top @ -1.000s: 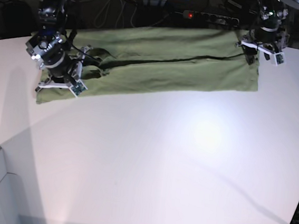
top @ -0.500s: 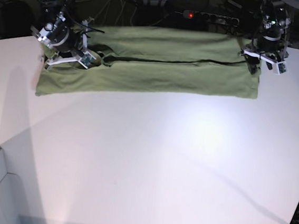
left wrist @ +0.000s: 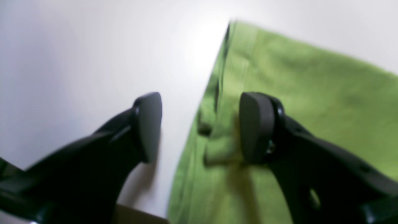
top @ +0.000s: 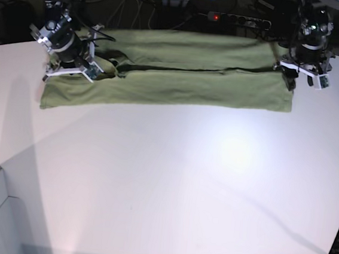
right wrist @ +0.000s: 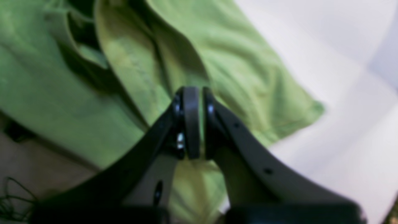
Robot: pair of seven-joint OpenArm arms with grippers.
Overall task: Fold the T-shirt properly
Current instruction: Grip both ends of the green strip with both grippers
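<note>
A plain olive-green cotton T-shirt (top: 168,73) lies folded lengthwise along the white table's (top: 170,181) far edge; the left tool (left wrist: 200,127) gapes apart over its hem; the right tool (right wrist: 196,123) is pressed together above its sleeve end.

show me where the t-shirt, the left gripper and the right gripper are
T-shirt (top: 180,80), base view, middle of the folded cloth.
left gripper (left wrist: 200,127), left wrist view, gap between its open fingertips.
right gripper (right wrist: 195,121), right wrist view, between its shut fingertips.
</note>
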